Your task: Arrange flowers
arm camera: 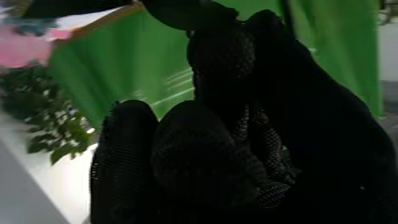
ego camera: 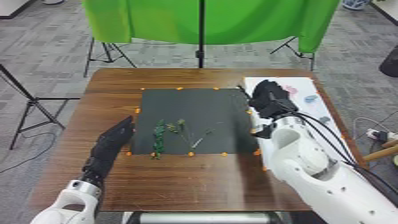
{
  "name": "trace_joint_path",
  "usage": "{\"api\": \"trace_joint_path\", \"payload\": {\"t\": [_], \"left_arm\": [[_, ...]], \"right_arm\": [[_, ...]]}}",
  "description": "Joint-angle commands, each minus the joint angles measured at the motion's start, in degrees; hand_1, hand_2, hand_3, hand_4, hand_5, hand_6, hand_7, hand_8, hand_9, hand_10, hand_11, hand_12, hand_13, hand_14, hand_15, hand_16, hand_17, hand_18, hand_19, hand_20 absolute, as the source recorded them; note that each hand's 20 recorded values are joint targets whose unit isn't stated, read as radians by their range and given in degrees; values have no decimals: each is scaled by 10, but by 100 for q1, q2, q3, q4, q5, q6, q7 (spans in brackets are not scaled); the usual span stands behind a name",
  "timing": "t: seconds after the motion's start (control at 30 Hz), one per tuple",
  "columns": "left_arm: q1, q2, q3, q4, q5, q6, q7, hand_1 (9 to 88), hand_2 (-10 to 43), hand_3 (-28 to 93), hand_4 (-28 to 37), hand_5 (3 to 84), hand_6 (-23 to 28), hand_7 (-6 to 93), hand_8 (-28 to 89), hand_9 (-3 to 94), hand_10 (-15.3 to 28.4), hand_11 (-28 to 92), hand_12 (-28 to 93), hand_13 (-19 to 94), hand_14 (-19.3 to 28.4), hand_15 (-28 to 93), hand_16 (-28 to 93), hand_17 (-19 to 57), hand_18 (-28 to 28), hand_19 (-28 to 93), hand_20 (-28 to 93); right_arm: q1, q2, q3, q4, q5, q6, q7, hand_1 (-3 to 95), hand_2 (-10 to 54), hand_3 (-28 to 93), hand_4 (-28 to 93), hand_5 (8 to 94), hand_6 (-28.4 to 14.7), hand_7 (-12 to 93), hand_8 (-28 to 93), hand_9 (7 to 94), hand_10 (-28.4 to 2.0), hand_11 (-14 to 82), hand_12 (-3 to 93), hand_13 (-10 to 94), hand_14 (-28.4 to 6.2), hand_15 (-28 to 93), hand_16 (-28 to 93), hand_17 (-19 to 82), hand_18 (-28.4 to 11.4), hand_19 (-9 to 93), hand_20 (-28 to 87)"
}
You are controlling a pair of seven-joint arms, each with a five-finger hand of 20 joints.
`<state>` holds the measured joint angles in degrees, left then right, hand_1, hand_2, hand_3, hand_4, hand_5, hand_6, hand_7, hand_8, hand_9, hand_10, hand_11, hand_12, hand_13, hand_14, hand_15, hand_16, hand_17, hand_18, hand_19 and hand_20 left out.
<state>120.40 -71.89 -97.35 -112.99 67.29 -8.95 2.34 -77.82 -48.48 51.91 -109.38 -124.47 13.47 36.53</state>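
Note:
In the head view my right hand [ego camera: 269,95] is over the left edge of a white board [ego camera: 320,134] bearing pink flowers [ego camera: 290,90] and blue-grey flowers [ego camera: 311,98]. The right wrist view has my right hand [arm camera: 209,155] close up, beside a pink bloom [arm camera: 25,46] and green leaves [arm camera: 67,117]; whether it holds a stem, I cannot tell. A leafy green stem [ego camera: 159,140] and thin budded stems [ego camera: 183,131] lie on the front part of the dark mat [ego camera: 191,106]. At the mat's left edge is my left hand [ego camera: 115,132], open, its fingers straight.
Small orange markers [ego camera: 179,88] line the mat on the brown table [ego camera: 191,185]. Behind the table's far edge, a green cloth [ego camera: 209,22] hangs near black stands [ego camera: 201,52]. Dark cables [ego camera: 333,137] run along my right arm.

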Motion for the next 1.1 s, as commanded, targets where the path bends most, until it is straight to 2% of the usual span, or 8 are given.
{"api": "trace_joint_path", "payload": {"t": [0.03, 0.53, 0.67, 0.7, 0.77, 0.87, 0.97, 1.1], "left_arm": [[77, -47, 60, 104, 50, -151, -172, 256, -18, 617, -201, 323, 51, -3, -29, 295, 103, 25, 153, 221, 137, 40, 36, -3, 104, 1, 152], [109, -61, 21, 91, 54, -274, -237, 254, -21, 619, -200, 319, 53, -8, -28, 289, 103, 23, 154, 215, 137, 37, 37, -5, 105, 1, 152], [105, -56, 6, 91, 69, -304, -262, 254, -20, 617, -199, 317, 53, -9, -27, 287, 104, 21, 155, 214, 137, 36, 37, -6, 106, 1, 152], [118, -62, 0, 88, 69, -304, -258, 254, -20, 617, -200, 317, 53, -10, -27, 286, 104, 21, 155, 214, 137, 36, 37, -6, 106, 1, 152], [112, -60, -4, 85, 59, -306, -282, 253, -20, 617, -199, 315, 53, -10, -26, 285, 103, 20, 154, 214, 138, 36, 37, -7, 106, 1, 151], [101, -74, -8, 95, 69, -351, -293, 253, -20, 616, -199, 314, 53, -10, -26, 284, 103, 20, 155, 213, 138, 36, 37, -7, 106, 1, 151], [104, -84, -13, 91, 77, -357, -287, 252, -20, 616, -199, 313, 54, -11, -26, 282, 104, 19, 155, 212, 138, 36, 38, -7, 106, 1, 151], [145, -76, -37, 77, 62, -335, -298, 251, -19, 615, -199, 313, 54, -11, -25, 282, 104, 19, 155, 212, 139, 35, 38, -8, 106, 1, 151]], "right_arm": [[-375, -525, -168, 36, 73, -613, 220, 595, -95, 554, -64, 803, -32, 304, 258, 911, -111, 455, 271, 937, -24, 656, 248, 742, -86, 932, 550], [-605, -976, 88, 125, 577, -846, 546, 569, -95, 501, -59, 822, -38, 316, 255, 932, -117, 448, 252, 937, -25, 666, 217, 762, -72, 932, 498], [-629, -960, 145, 75, 634, -908, 487, 509, -95, 518, -84, 821, -39, 320, 227, 933, -118, 444, 257, 937, -25, 669, 211, 762, -72, 932, 496], [-640, -958, 175, 52, 681, -903, 475, 451, -95, 555, -108, 821, -39, 352, 54, 932, -119, 445, 255, 937, -25, 668, 213, 763, -72, 932, 497], [-695, -952, 265, -10, 662, -915, 442, 397, -95, 563, -128, 823, -41, 371, -48, 933, -119, 444, 253, 937, -27, 666, 213, 763, -73, 932, 496], [-846, -897, 474, -180, 658, -852, 361, 369, -95, 554, -138, 823, -42, 371, -55, 931, -121, 444, 253, 937, -27, 666, 212, 762, -73, 932, 496], [-1060, -776, 721, -369, 488, -881, 332, 278, -91, 573, -122, 824, -47, 362, -54, 928, -124, 441, 253, 937, -32, 662, 213, 762, -75, 932, 497], [-1270, -587, 942, -565, 529, -1215, 447, 238, -4, 571, -124, 827, -49, 347, -53, 929, -130, 436, 254, 937, -36, 661, 215, 759, -83, 932, 505]]}}
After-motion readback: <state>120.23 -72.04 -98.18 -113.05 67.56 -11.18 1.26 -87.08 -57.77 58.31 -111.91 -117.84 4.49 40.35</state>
